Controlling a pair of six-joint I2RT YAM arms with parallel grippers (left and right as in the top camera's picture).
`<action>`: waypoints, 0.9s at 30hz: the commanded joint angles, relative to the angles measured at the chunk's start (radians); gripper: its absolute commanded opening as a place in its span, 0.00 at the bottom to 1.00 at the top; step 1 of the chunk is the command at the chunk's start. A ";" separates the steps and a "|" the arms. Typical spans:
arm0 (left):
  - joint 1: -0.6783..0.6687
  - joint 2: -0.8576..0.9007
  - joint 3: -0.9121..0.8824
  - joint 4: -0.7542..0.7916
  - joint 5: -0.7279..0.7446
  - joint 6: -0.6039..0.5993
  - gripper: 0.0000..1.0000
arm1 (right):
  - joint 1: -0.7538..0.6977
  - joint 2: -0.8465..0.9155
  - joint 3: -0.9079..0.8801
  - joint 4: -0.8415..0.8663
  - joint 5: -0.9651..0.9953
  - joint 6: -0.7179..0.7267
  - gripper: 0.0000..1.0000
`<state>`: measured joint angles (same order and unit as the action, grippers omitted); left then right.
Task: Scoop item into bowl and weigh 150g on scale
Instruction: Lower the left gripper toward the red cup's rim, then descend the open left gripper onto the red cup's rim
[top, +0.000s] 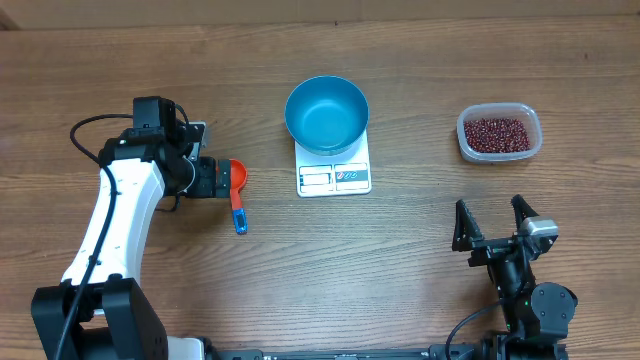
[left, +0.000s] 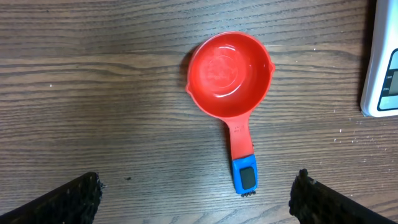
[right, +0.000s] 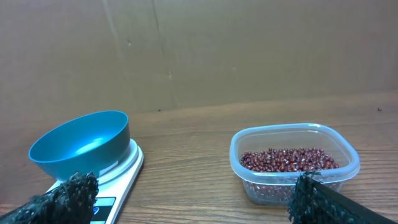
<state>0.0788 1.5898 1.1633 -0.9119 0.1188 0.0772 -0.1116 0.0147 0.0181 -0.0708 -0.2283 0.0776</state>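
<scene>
The blue bowl (top: 326, 113) sits empty on the white scale (top: 335, 177) near the middle of the counter (top: 420, 260), covering the far part of the scale and leaving the display edge bare. The red-brown beans (top: 498, 133) all lie in a clear plastic tub (top: 465, 140) well to the right of the scale. A red scoop (left: 230, 74) with a blue handle tip lies flat and empty on the counter to the left of the scale, cup side up. The left end effector (left: 199, 202) hangs over the scoop with its fingers (left: 78, 196) spread wide on either side of the handle end, touching nothing. The right end effector (top: 490, 222) hovers near the robot's edge of the counter, fingers (right: 68, 196) likewise wide apart and holding nothing, facing the tub and the bowl.
</scene>
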 joint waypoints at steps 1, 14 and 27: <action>-0.003 0.010 -0.013 0.003 0.005 -0.013 0.99 | -0.001 -0.012 -0.010 0.006 0.010 0.000 1.00; -0.006 0.010 -0.013 0.018 0.005 -0.013 0.99 | -0.001 -0.012 -0.010 0.006 0.010 0.000 1.00; -0.006 0.010 -0.015 0.021 0.005 -0.013 1.00 | -0.001 -0.012 -0.010 0.006 0.010 0.000 1.00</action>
<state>0.0780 1.5898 1.1625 -0.8936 0.1188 0.0772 -0.1116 0.0147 0.0181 -0.0704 -0.2283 0.0780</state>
